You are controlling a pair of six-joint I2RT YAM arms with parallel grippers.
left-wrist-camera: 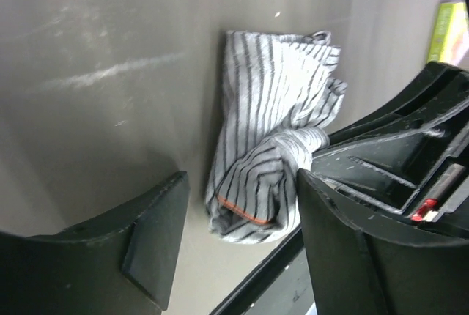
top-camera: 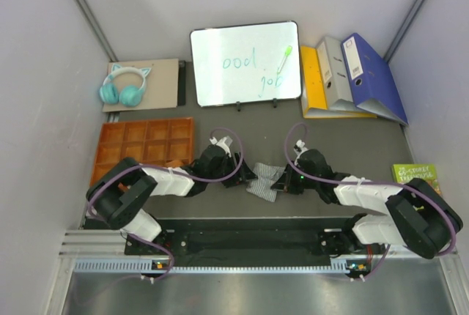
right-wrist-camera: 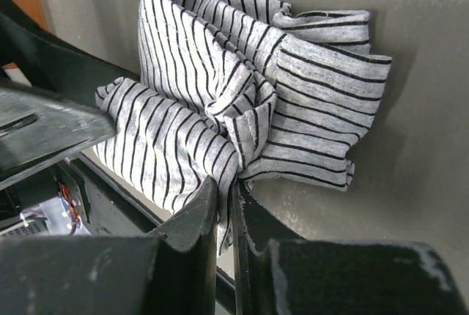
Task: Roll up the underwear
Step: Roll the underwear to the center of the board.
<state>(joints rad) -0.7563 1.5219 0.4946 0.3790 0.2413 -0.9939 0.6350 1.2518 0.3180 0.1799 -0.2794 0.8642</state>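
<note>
The underwear, grey-and-white striped boxer shorts (top-camera: 261,182), lies bunched and partly rolled on the dark table between my two grippers. In the left wrist view the roll (left-wrist-camera: 272,132) shows an orange-stitched hem at its near end. My left gripper (left-wrist-camera: 245,245) is open, its fingers (left-wrist-camera: 157,234) standing apart on either side of that near end without pinching it. My right gripper (right-wrist-camera: 229,201) is shut on a fold at the edge of the striped cloth (right-wrist-camera: 300,80), with the fabric pinched between its fingertips. From above, the left gripper (top-camera: 242,171) and the right gripper (top-camera: 281,181) flank the cloth closely.
An orange compartment tray (top-camera: 143,143) sits behind the left arm, with a small rust-orange bit (top-camera: 174,162) at its near edge. At the back are teal headphones (top-camera: 124,86), a whiteboard (top-camera: 245,62) and binders (top-camera: 352,77). A green booklet (top-camera: 416,176) lies at the right.
</note>
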